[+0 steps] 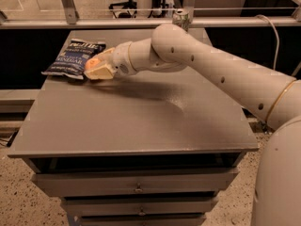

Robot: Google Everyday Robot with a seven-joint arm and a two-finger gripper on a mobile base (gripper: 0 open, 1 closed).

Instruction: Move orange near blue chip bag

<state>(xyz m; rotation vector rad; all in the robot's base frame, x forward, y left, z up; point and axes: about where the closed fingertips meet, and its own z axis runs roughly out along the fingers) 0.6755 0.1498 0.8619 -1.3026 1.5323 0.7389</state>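
Observation:
The blue chip bag (74, 59), dark navy with white "VINEGAR" lettering, lies flat at the far left corner of the grey table (131, 121). My gripper (95, 68) is at the bag's right edge, low over the table, and is opening around the orange (91, 64). Only part of the orange shows between the pale fingers (102, 72). The orange is right beside the bag, touching or almost touching its edge. My white arm (197, 60) reaches in from the right across the table's back half.
A green-and-white soda can (180, 18) stands at the table's far edge behind my arm. The table has drawers (136, 187) below its front edge. A metal rail and glass wall run behind it.

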